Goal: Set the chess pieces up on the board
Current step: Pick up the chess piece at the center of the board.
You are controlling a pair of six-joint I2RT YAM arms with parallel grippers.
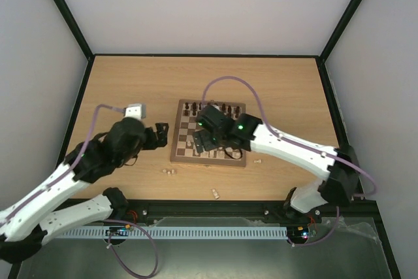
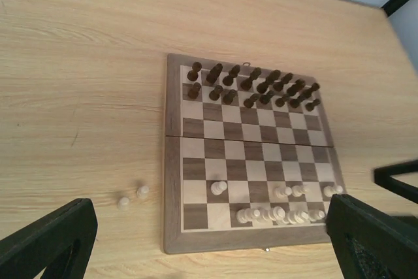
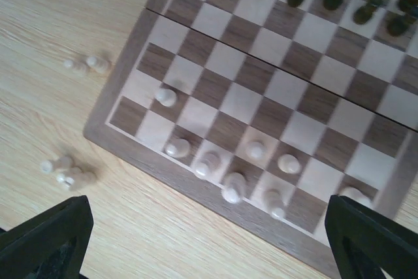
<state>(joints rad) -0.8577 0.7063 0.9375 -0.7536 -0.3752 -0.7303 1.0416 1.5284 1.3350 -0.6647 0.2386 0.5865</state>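
Top external view gives us the board (image 1: 176, 156) lying flat on the desk (image 1: 130, 83), a little right of the middle. We see the left tool (image 1: 160, 134) hanging over bare wood just left of the board, apart from it. The right tool (image 1: 204, 139) hangs above the near left part of the board, its arm crossing the squares from the right.

From the left wrist we find that tool's fingers (image 2: 49, 240) spread wide at the bottom corners with nothing between them: open and empty. The right wrist shows the same, its fingers (image 3: 372, 240) far apart and nothing held.

The dark pieces (image 2: 251, 86) stand in two rows along the board's far edge. The pale pieces (image 2: 277, 213) crowd the two near rows toward the right side, packed so close that we cannot tell which stand upright. A lone pale pawn (image 2: 219, 187) stands further left, on the second near row.

Off the board, pale pieces lie on the desk. We see a stray pair (image 2: 132, 195) just beside the left border. A front clump (image 1: 214, 193), too small for us to count, lies nearer the arm bases. A right stray (image 1: 258, 161) lies just off the near right corner.
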